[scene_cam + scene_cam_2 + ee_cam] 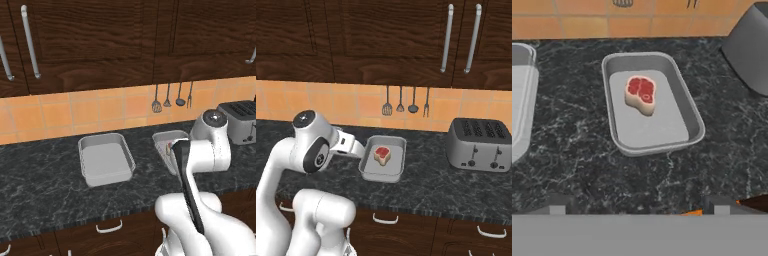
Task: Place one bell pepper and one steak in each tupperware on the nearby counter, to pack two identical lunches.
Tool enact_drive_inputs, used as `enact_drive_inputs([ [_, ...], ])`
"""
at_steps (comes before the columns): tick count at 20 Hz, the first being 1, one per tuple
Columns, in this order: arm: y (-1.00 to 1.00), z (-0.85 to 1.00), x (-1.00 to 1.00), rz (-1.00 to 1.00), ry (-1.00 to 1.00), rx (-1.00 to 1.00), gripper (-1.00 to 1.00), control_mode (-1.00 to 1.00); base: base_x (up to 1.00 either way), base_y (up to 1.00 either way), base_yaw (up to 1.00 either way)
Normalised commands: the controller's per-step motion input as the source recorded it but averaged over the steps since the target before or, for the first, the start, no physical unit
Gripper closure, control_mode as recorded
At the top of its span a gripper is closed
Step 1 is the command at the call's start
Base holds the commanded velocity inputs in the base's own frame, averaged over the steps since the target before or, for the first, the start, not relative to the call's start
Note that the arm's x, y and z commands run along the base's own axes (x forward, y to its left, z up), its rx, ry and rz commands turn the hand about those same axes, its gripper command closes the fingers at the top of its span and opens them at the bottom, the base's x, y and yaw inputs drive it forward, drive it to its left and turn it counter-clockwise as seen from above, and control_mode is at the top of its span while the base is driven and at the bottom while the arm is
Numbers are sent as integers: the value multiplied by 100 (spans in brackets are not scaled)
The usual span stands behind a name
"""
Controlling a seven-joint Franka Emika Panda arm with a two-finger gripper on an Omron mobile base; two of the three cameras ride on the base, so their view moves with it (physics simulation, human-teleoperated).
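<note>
My forearm hides most of the right tupperware in the left base view; the left tupperware is cut off in the hand view. My pincer, fingertips barely visible, stands wide apart, holding nothing. One steak lies in the right tupperware on the counter, beyond the fingertips.

An empty tupperware sits on the counter, a toaster far right.
</note>
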Motion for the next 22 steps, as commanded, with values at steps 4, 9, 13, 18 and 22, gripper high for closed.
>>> enact_drive_inputs([
  [4, -5, 0, -60, 35, 0, 1, -100, -100, 0, 0, 0],
  [9, 21, -3, -38, 32, 0, -2, -100, -100, 0, 0, 0],
  [13, 24, -23, -13, 1, -5, -5, -100, 100, -45, 5, -5],
  [18, 0, 0, 0, 0, 0, 0, -100, 100, -86, -57, -31],
  [22, 0, 0, 0, 0, 0, 0, -100, 100, -17, -100, -15],
])
